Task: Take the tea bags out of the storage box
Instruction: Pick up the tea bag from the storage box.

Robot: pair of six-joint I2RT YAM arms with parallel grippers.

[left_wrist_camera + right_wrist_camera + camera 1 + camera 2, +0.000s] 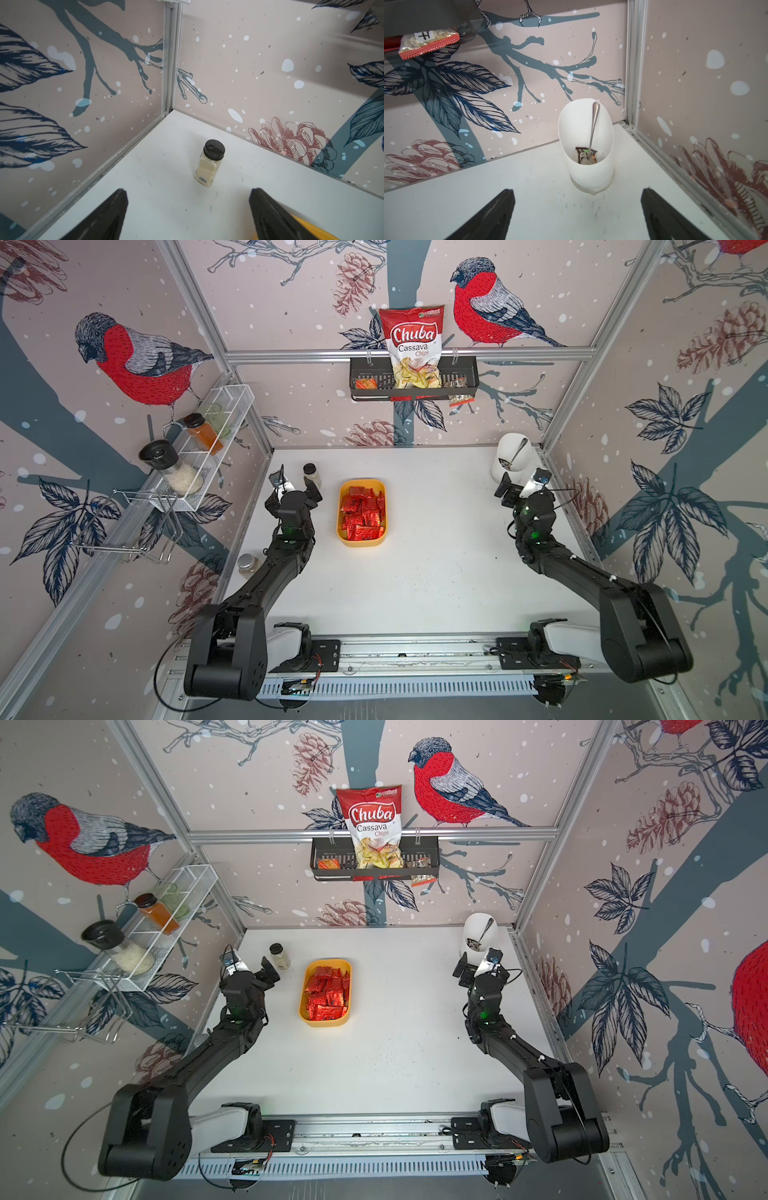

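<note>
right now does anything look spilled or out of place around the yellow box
Nothing spilled: the tea bags all lie inside the storage box. One oddity: a small red-edged packet hangs out below the black wall basket instead of sitting in it.

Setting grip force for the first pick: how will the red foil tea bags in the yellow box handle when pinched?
Likely light and floppy: the tea bags are thin, flat sachets. Their shiny foil may slip in a grip. They overlap in a loose pile in the box, so one pinch could drag a neighbour.
</note>
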